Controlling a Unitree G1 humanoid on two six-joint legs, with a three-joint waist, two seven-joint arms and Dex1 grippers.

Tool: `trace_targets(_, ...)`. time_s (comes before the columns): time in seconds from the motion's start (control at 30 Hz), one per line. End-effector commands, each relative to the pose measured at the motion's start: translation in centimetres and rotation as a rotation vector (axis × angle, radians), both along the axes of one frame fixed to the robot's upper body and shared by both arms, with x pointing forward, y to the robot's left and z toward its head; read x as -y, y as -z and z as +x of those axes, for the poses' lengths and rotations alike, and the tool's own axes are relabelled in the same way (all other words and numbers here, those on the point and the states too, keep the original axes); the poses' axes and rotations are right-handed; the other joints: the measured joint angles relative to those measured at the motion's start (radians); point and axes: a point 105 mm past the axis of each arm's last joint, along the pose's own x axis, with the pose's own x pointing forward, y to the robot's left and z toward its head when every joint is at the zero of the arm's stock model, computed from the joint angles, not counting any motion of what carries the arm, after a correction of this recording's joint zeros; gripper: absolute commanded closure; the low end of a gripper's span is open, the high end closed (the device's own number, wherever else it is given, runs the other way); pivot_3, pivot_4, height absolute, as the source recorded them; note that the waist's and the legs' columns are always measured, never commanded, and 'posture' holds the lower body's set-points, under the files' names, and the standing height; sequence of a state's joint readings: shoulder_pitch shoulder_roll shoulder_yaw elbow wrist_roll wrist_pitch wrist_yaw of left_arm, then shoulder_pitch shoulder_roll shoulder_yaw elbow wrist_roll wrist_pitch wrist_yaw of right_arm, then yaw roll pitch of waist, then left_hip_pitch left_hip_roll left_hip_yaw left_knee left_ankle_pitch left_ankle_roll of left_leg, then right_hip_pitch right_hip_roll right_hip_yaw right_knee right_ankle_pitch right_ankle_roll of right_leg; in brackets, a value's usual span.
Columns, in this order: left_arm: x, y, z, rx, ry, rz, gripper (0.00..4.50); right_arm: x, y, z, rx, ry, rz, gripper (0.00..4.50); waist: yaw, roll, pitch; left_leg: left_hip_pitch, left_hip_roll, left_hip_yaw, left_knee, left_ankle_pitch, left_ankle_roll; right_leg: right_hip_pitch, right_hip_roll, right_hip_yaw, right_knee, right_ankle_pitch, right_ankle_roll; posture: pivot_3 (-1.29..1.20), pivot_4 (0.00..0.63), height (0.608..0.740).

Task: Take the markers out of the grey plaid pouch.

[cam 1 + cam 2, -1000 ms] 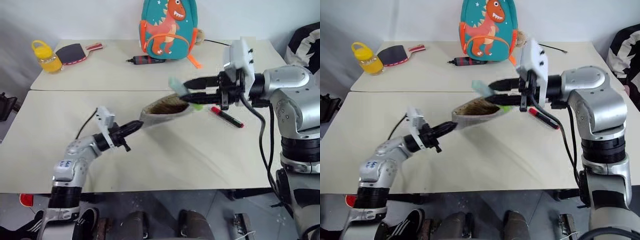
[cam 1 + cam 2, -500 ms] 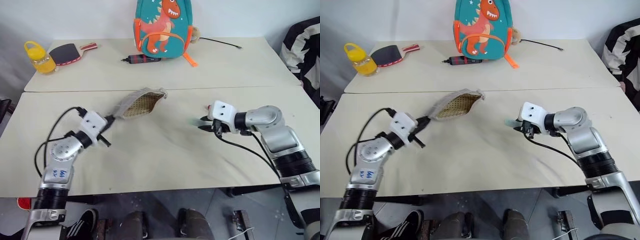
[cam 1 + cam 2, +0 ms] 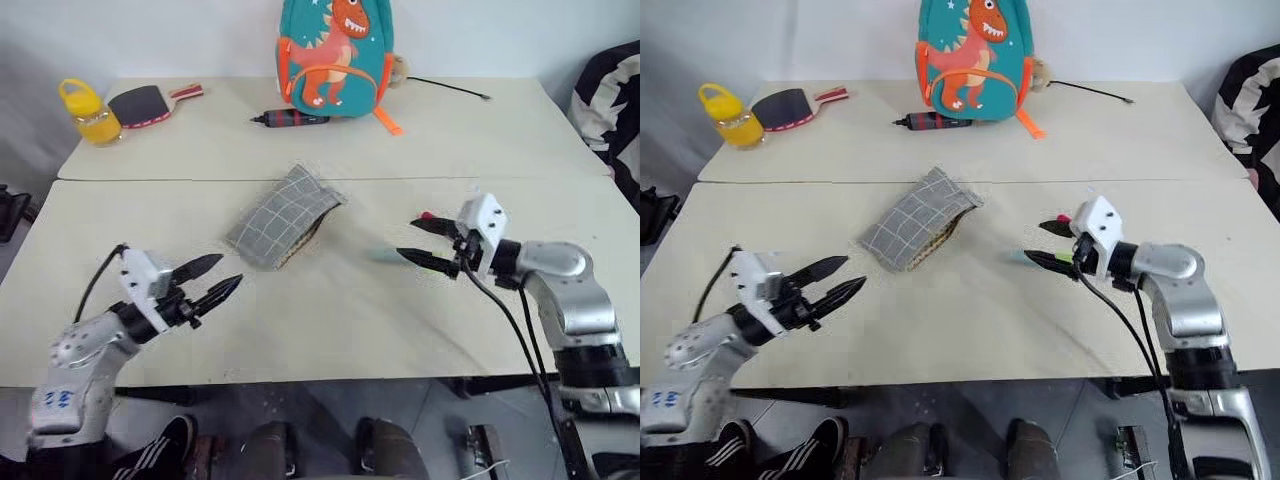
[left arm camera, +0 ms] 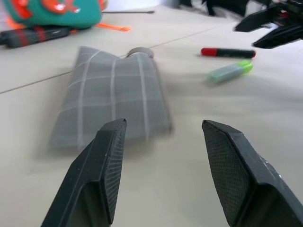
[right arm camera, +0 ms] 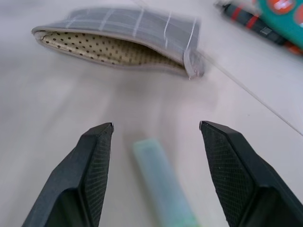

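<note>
Apparently unlabelled, the grey plaid pouch [image 3: 284, 216] lies flat.

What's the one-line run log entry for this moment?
left gripper: open, empty | right gripper: open, empty | grey plaid pouch: flat on table, mouth open | blue-green marker and red marker: out, on table

Two pale beige desks [image 3: 330, 320] stand pushed together, a seam [image 3: 180, 180] running between them. A plain white wall [image 3: 170, 35] rises behind; grey floor [image 3: 440, 440] shows beneath the near edge.
</note>
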State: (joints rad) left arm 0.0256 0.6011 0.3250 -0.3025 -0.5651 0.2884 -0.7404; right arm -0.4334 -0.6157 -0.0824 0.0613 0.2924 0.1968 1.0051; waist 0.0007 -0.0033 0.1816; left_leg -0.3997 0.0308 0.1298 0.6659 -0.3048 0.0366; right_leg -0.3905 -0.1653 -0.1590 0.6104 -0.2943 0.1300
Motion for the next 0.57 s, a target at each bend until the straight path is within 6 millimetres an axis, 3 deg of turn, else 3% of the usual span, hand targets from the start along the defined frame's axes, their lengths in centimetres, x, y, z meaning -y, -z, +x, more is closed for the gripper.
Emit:
trace_targets(0.03,-2.5,-0.9,-0.8,0.022,-0.118,-0.028,1.77,2.9,-0.1,-1.6,0.082,0.107,0.078,1.48,0.003,0.000,0.000,0.000,0.000,0.000,0.000,0.000,0.000,0.000,0.000,0.000,-0.001,0.000,0.000,0.00,0.150,0.740)
trace_targets(0.13,-4.0,0.1,-1.6,-0.002,-0.174,0.005,1.77,4.9,0.8,-2.7,0.050,0.179,0.165,1.48,-0.001,0.000,0.000,0.000,0.000,0.000,0.000,0.000,0.000,0.000,0.000,0.001,-0.001,0.000,0.000,0.00,0.150,0.740)
trace_targets(0.23,-5.6,1.3,-2.3,-0.024,-0.244,0.032,1.74,6.8,2.1,-4.0,0.037,0.223,0.156,0.90,-0.003,0.000,0.000,0.000,0.000,0.001,0.000,0.000,0.000,0.000,0.000,0.001,0.000,0.000,0.000,0.00,0.150,0.740)
trace_targets(0.33,-6.9,2.1,-2.5,-0.025,-0.297,0.039,1.74,7.7,3.3,-4.9,0.012,0.242,0.150,0.02,-0.004,0.001,0.000,0.002,0.001,0.002,-0.001,0.000,0.000,-0.001,0.000,0.002,0.000,0.000,-0.001,0.00,0.150,0.740)
trace_targets(0.57,-7.5,3.5,-2.7,-0.040,-0.326,0.057,1.74,8.7,4.4,-5.0,0.043,0.286,0.094,0.02,-0.004,0.001,-0.001,0.003,0.001,0.004,-0.001,0.000,0.000,-0.001,0.000,0.004,0.000,0.000,-0.001,0.00,0.150,0.740)
